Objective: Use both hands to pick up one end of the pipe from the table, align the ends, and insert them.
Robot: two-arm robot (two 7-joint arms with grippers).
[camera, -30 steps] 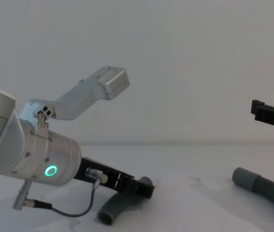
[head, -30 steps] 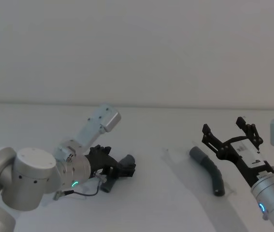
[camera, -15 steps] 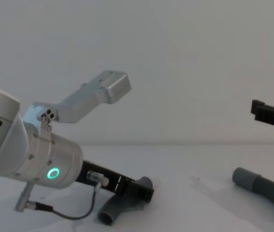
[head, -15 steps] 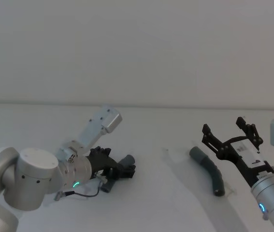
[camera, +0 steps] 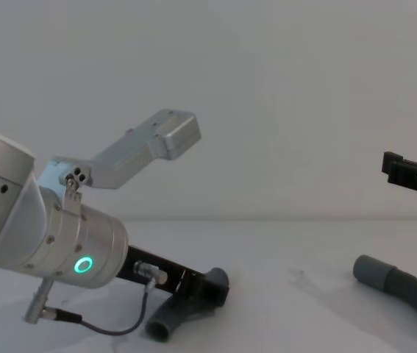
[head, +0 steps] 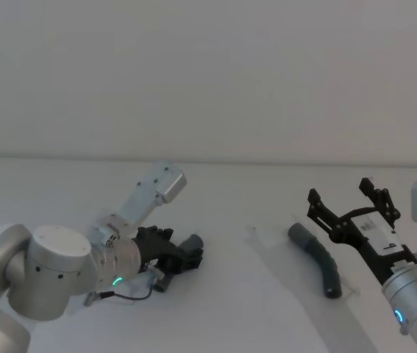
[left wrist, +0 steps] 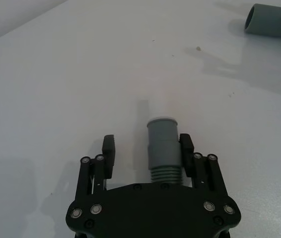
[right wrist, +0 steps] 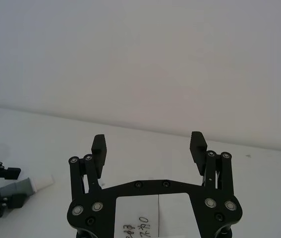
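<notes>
2 wide-spread tools: left tool (left wrist: 147, 148) astride left pipe piece (left wrist: 162, 141), right tool (head: 344, 194) near right pipe piece (head: 318, 257).

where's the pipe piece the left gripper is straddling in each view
Head view: pipe piece lower left of centre, one end poking out past the black fingers.
Chest view: bottom, left of centre, curving down under the gripper.
Left wrist view: between that arm's own fingers, cuff pointing away.
Right wrist view: far off to one side of the open right gripper, whitish tip showing.
Shared landmark: the open left gripper flanking it.
</notes>
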